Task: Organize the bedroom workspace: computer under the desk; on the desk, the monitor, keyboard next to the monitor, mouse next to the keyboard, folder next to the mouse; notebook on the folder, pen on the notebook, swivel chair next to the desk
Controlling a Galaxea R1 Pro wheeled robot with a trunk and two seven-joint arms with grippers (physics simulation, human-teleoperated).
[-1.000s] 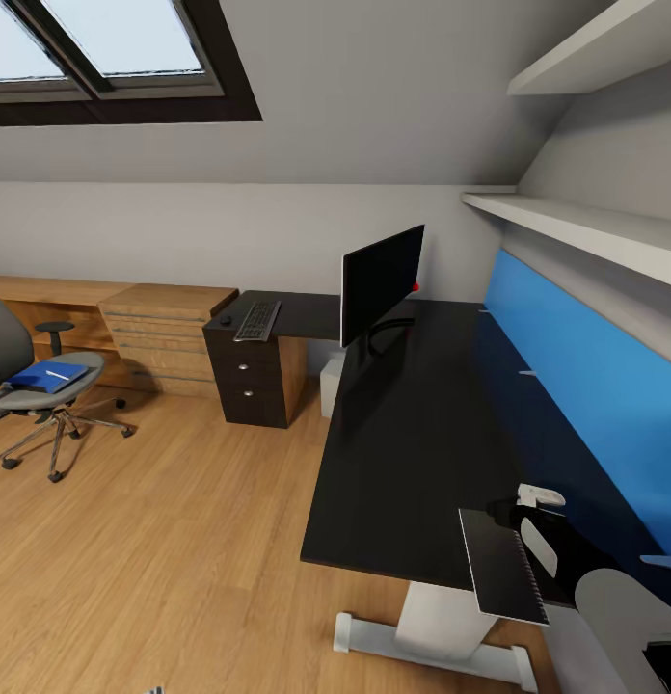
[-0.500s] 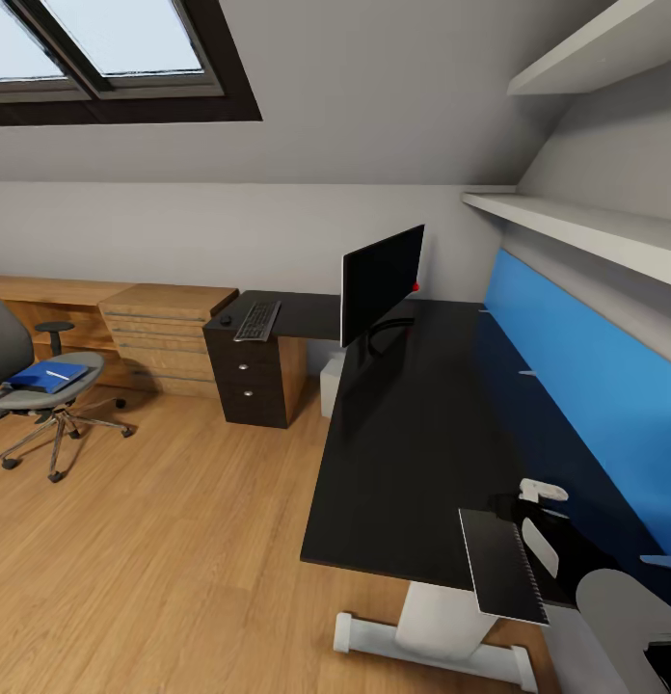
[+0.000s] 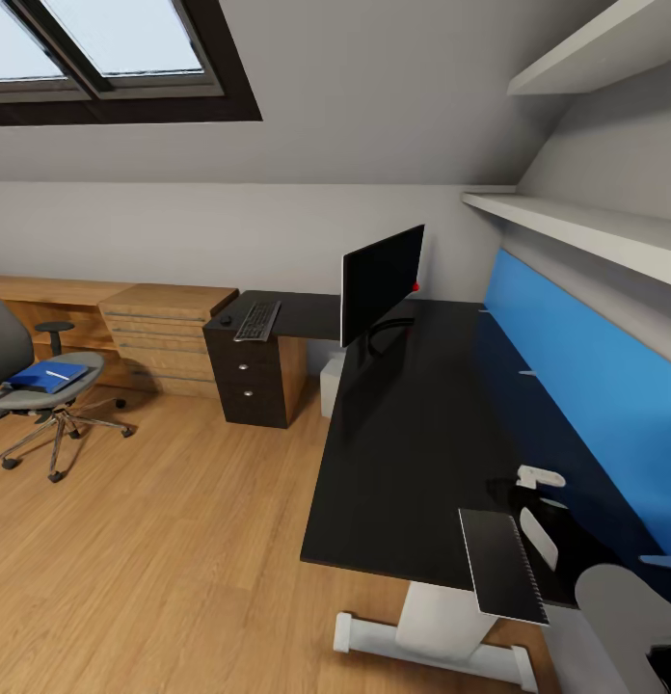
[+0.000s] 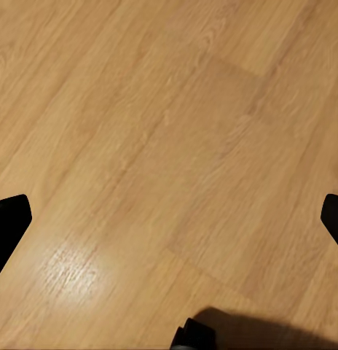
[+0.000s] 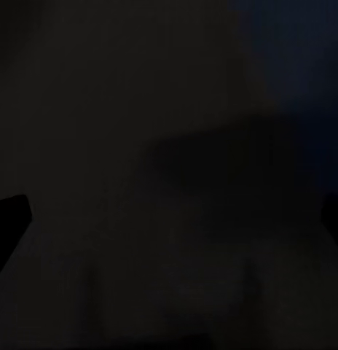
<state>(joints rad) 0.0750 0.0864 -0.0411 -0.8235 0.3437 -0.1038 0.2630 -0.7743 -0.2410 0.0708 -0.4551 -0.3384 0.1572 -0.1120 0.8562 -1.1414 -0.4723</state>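
Note:
The black L-shaped desk (image 3: 413, 424) carries the monitor (image 3: 382, 284), and on its far wing the keyboard (image 3: 257, 320) with the mouse (image 3: 225, 320) beside it. The pale computer (image 3: 332, 384) stands under the desk. A dark grey notebook (image 3: 499, 564) rests at the desk's near edge, just left of my right gripper (image 3: 533, 506), which hovers over the desktop. In the right wrist view the right gripper (image 5: 169, 219) is open above the dark top. The swivel chair (image 3: 27, 395) stands far left, holding the blue folder (image 3: 41, 378) with the pen (image 3: 54, 372) on it. My left gripper (image 4: 169, 219) is open over the floor.
Low wooden cabinets (image 3: 162, 333) line the far wall left of the desk. A blue wall panel (image 3: 586, 376) and white shelves (image 3: 586, 226) run along the desk's right side. Wood floor (image 3: 162, 540) stretches between the chair and the desk.
The right gripper has shifted slightly away from the notebook, toward the back of the desk. The notebook and everything else have stayed put.

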